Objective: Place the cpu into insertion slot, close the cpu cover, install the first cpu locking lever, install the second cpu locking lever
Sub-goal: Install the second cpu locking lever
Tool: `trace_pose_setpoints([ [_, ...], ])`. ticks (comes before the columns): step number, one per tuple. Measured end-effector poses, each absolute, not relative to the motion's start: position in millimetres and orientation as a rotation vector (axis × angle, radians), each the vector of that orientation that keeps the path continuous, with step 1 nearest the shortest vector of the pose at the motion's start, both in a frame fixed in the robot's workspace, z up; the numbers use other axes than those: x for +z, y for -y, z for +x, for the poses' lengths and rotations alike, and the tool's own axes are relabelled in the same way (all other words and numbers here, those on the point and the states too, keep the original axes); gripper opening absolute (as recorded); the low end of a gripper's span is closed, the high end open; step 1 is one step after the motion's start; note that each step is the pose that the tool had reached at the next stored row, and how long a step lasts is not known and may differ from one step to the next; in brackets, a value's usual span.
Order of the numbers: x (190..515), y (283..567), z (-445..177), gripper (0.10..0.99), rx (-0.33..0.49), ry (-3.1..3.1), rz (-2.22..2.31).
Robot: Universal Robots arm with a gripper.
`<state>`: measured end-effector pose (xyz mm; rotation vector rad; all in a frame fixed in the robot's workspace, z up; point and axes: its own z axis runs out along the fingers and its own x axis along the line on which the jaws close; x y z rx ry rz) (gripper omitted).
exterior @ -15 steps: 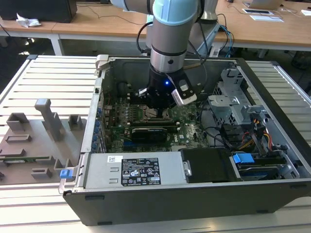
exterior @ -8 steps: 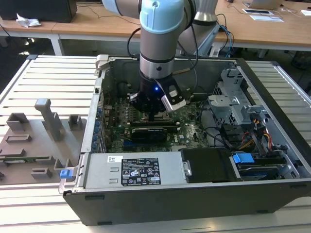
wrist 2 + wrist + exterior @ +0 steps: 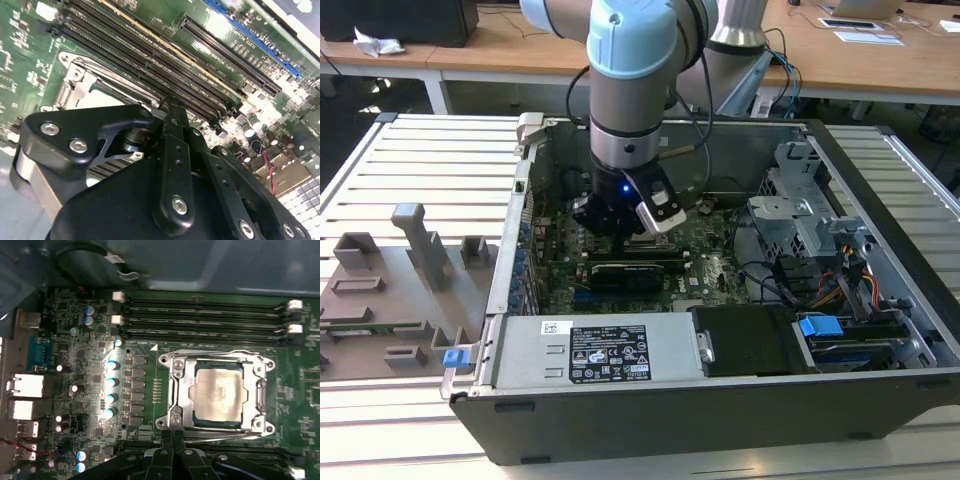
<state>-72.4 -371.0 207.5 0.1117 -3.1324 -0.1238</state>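
Note:
The cpu (image 3: 218, 392) lies flat in the insertion slot, its silver-grey top showing through the window of the cpu cover (image 3: 179, 385). The cover lies down flat around it, and chip and cover hide the slot's pins. Thin wire locking levers run along two opposite sides of the cover, one beside the memory slots (image 3: 215, 354) and one on the gripper's side (image 3: 225, 436). My gripper (image 3: 173, 432) is shut, its tips just off the cover's corner by that second lever's end. In the second wrist view the gripper (image 3: 172, 112) hangs over the cover's corner (image 3: 75, 75). The exterior view shows my gripper (image 3: 620, 225) low inside the computer case.
Long black memory slots (image 3: 205, 315) run beside the socket, and a row of capacitors (image 3: 111, 382) stands on its other side. The power supply (image 3: 600, 355), a drive cage (image 3: 810, 215) and cables (image 3: 840, 280) crowd the case. A grey fixture tray (image 3: 390, 290) sits at the exterior view's left.

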Motion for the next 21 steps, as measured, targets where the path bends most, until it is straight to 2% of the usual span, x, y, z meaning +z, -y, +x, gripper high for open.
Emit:
trace_pose_setpoints([
  [9, 203, 369, -77, 0.106, -0.195, 3.12, 0.264],
  [11, 205, 368, -77, 0.106, -0.19, 3.114, 0.296],
  [21, 259, 368, -77, 0.106, -0.176, 3.114, 0.299],
])
